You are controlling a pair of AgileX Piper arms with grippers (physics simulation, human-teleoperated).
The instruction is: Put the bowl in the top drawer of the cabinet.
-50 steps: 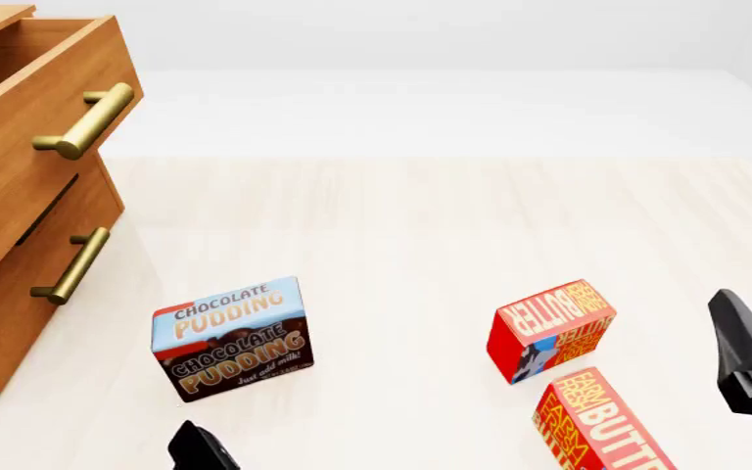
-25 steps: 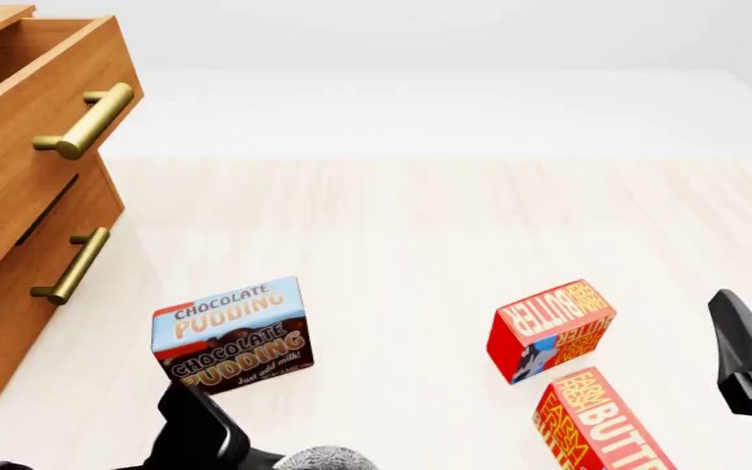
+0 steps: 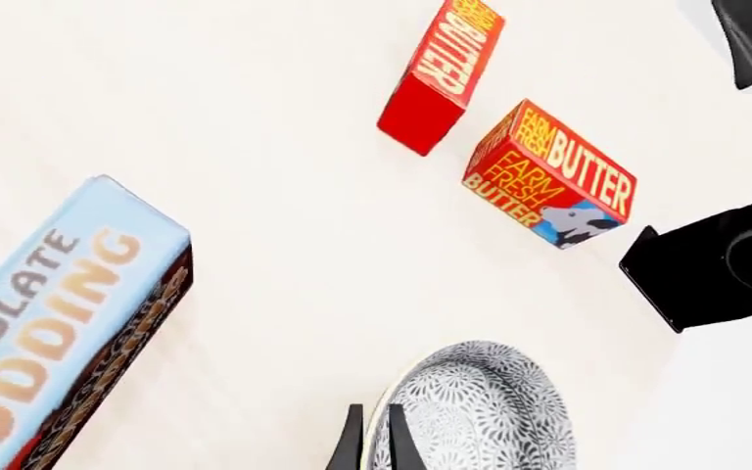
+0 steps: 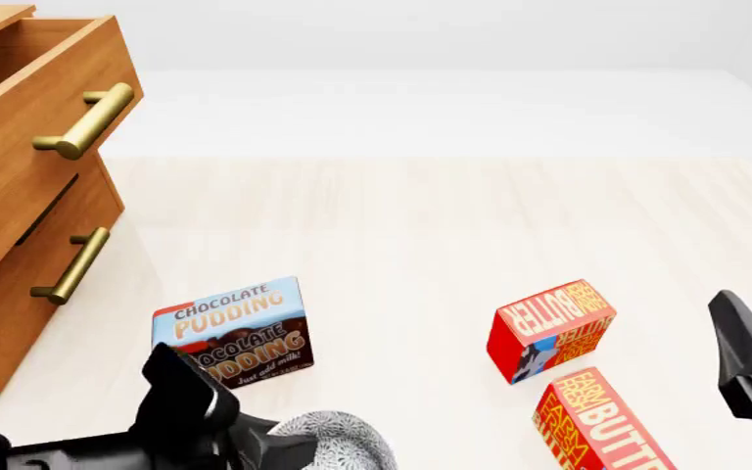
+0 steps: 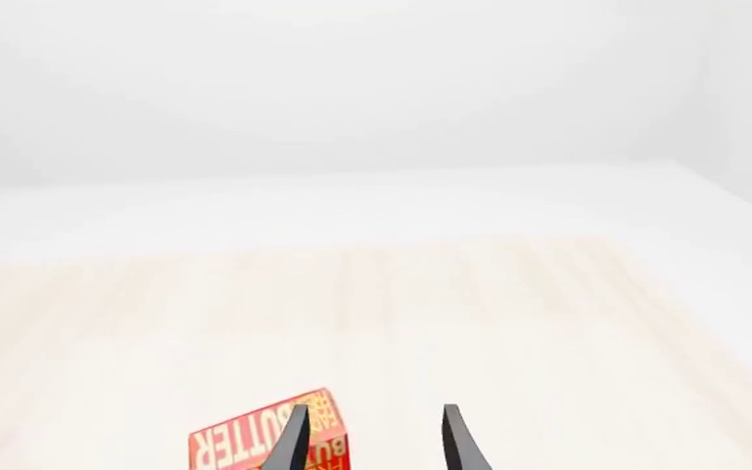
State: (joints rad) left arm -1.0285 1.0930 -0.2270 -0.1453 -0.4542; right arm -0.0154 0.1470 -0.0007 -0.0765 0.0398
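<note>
The left gripper (image 4: pixel 301 448) clamped the rim of the grey speckled round bowl (image 4: pixel 344 443) at the left edge; the pulled-out orange-brown top drawer (image 4: pixel 30 127) lay far-left. The right fingers (image 5: pixel 457 443) stood apart, empty.

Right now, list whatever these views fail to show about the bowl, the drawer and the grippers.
- Top drawer inside: cut off by the front view's left edge.
- Bowl: lower part cut off in the front and left wrist views.
- Left gripper: partly cut off by the front view's bottom edge.
- Right gripper: empty; arm partly cut off by the front view's right edge.
</note>
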